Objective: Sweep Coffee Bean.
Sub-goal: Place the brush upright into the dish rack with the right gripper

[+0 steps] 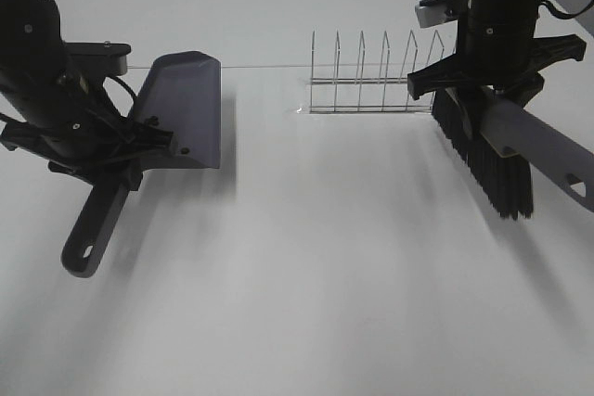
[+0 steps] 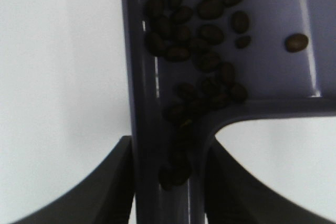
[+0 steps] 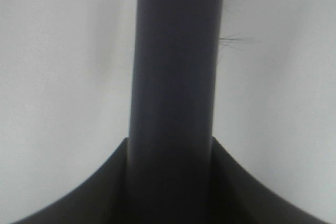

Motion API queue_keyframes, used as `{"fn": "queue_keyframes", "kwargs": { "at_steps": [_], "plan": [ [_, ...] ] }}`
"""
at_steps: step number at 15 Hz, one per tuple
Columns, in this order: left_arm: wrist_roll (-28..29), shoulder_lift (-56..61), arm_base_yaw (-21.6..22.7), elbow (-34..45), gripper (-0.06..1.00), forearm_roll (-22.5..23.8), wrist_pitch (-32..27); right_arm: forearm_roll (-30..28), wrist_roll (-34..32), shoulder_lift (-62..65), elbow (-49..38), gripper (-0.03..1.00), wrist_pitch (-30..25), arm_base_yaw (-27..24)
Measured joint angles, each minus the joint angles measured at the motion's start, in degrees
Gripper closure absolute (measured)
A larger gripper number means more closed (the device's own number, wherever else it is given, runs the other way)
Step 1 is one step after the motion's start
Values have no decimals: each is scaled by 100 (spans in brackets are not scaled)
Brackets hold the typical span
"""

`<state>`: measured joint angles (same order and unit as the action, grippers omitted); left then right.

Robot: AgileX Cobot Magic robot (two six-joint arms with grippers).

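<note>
My left gripper (image 1: 119,162) is shut on the handle of a grey dustpan (image 1: 184,108), held above the table at the left of the high view. The left wrist view shows several dark coffee beans (image 2: 197,40) lying inside the dustpan (image 2: 273,66), some down in the handle channel between my fingers (image 2: 105,192). At the right of the high view my right gripper (image 1: 492,90) is shut on the grey handle of a brush (image 1: 543,150), whose black bristles (image 1: 483,150) hang above the table. The right wrist view is filled by the brush handle (image 3: 173,87). No beans show on the table.
A wire dish rack (image 1: 376,76) stands at the back middle, between the dustpan and the brush. The white table (image 1: 316,266) runs toward the front.
</note>
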<state>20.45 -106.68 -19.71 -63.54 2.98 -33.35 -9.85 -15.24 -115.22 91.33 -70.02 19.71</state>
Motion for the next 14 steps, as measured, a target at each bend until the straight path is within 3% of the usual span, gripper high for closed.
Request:
{"fn": "queue_keyframes", "kwargs": {
  "at_steps": [10, 14],
  "plan": [
    [-269, 0, -6, 0, 58, -195, -11, 11, -138, -407, 80, 61, 791, -441],
    [-281, 0, -6, 0, 58, -195, -11, 126, -74, -682, 705, 61, 670, -441]
  ]
}}
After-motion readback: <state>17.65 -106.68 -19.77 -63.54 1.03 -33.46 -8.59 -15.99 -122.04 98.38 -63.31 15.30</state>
